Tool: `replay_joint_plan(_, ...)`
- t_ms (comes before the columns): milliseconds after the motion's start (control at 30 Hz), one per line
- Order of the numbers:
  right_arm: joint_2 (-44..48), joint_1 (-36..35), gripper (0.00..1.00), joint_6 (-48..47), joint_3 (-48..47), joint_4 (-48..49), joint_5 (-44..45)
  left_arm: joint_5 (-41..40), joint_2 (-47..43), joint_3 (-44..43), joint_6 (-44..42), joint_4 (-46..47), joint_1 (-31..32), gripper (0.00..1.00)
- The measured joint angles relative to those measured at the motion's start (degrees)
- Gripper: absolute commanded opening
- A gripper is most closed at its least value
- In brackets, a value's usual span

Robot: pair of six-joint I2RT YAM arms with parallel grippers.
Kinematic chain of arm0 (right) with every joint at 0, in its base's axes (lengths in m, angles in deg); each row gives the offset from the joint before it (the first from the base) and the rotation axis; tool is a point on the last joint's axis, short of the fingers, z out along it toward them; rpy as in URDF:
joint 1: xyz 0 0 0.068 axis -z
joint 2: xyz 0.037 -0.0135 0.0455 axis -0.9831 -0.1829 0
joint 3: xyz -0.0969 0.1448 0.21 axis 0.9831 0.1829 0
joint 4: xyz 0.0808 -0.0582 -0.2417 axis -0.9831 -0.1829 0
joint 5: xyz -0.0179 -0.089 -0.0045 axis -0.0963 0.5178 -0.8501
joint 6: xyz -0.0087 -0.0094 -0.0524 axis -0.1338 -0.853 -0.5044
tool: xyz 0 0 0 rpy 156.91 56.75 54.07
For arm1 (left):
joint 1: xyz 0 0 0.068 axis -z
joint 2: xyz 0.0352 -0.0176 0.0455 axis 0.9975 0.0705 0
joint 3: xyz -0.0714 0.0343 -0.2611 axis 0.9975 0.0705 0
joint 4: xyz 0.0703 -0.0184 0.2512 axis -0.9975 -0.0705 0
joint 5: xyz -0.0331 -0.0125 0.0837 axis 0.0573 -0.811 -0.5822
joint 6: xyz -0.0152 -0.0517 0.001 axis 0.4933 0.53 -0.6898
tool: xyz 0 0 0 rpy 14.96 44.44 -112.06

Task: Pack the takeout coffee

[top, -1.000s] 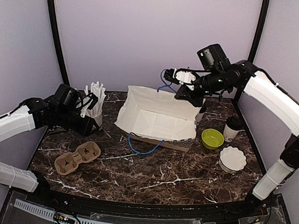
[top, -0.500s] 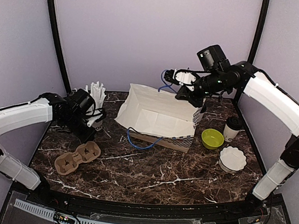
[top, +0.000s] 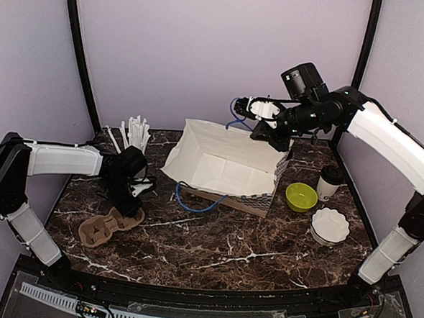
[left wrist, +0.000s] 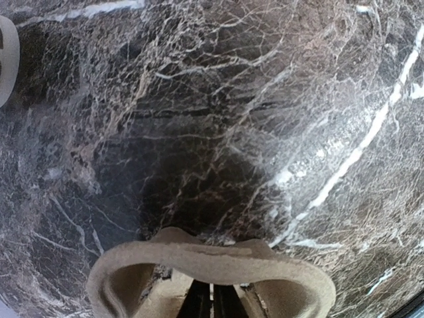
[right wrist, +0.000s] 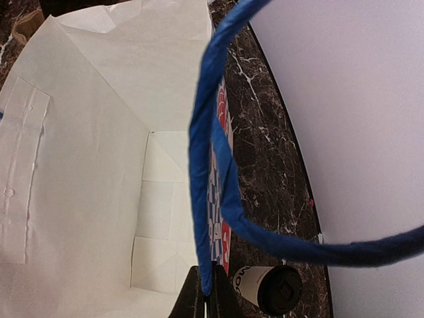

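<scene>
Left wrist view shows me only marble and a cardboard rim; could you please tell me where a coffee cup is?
Observer: One lidded cup stands at the far right, beside the green bowl.
Operator: Thank you. Is anything in the carrier?
Observer: No cup sits in the carrier; only the left gripper is at it.
Operator: And is the bag ready?
Observer: The right gripper holds up the blue handle of the bag, whose mouth is open.

Top view wide; wrist views close on carrier (left wrist: 212, 262), bag (right wrist: 99, 165).
</scene>
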Motion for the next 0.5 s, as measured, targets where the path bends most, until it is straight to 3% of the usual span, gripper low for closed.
replay_joint_plan(300, 0.0, 0.0, 0.0, 0.0, 0.0, 0.0, 0.6, 5.9, 0.4, 0.3, -1.5, 5.9, 0.0, 0.11)
replay_joint_plan(500, 0.0, 0.2, 0.0, 0.0, 0.0, 0.0, 1.3, 9.2, 0.7, 0.2, -3.1, 9.9, 0.0, 0.27)
